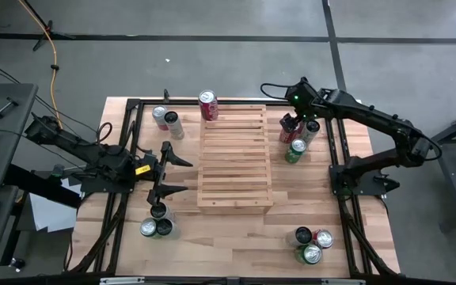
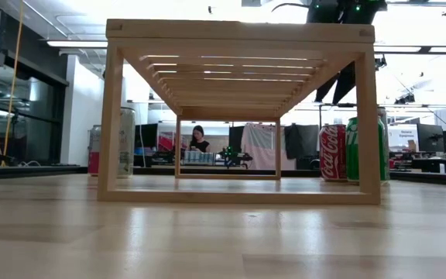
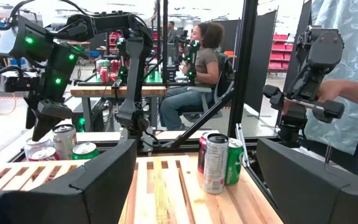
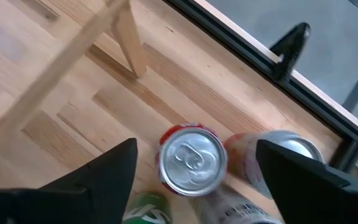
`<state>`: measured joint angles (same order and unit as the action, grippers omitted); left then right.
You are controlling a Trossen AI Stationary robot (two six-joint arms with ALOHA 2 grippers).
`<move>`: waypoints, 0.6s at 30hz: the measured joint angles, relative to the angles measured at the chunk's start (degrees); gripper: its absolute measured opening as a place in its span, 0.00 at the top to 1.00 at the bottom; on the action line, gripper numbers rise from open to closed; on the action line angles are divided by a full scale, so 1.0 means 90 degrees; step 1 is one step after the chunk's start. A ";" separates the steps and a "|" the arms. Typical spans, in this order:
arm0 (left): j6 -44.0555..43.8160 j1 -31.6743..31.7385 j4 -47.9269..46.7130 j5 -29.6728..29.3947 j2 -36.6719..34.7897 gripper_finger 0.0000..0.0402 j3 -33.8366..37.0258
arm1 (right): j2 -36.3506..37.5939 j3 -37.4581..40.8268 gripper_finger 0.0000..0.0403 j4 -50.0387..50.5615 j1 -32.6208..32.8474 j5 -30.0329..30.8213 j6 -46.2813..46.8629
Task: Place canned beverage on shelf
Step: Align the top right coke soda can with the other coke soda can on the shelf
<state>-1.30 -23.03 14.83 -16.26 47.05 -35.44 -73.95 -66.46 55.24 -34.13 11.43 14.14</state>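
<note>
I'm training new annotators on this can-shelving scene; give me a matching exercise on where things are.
Things:
1. left gripper
2. right gripper
3. shelf
4. red can in the right wrist view

Places:
A. middle of the table
B. upright between open fingers, untouched
C. beside the shelf's left edge
D. above the cans right of the shelf

Pairs: 1-C, 2-D, 3-A, 4-B

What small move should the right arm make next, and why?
Probably lower the right gripper straight down around the red can and close. Its fingers stand spread on either side of that can's top, above the cluster beside the shelf, and nothing is gripped yet. The left gripper waits open by the shelf's other side.
</note>
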 joint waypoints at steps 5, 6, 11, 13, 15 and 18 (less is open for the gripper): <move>0.0000 0.0002 0.0000 0.0000 0.0000 0.19 0.0000 | -0.0002 0.0000 0.15 0.0048 0.0003 0.0046 0.0072; 0.0000 0.0001 -0.0001 0.0001 0.0000 0.19 0.0000 | -0.0002 0.0000 0.15 0.0085 0.0003 0.0045 0.0085; -0.0004 0.0001 -0.0012 0.0000 -0.0001 0.19 0.0000 | -0.0002 0.0007 0.15 0.0398 0.0005 0.0043 0.0091; -0.0012 0.0000 -0.0012 0.0001 0.0000 0.19 0.0000 | -0.0002 0.0046 0.15 0.0291 0.0005 0.0030 0.0170; -0.0007 0.0002 -0.0002 0.0000 0.0000 0.19 0.0000 | -0.0030 0.0092 0.15 0.0199 0.0005 0.0006 0.0271; -0.0005 0.0002 0.0000 0.0000 0.0000 0.19 0.0000 | -0.0235 0.0100 0.15 0.0180 -0.0005 -0.0059 0.0217</move>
<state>-1.34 -23.00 14.83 -16.26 47.05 -35.44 -76.07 -65.56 56.86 -34.17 10.90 16.09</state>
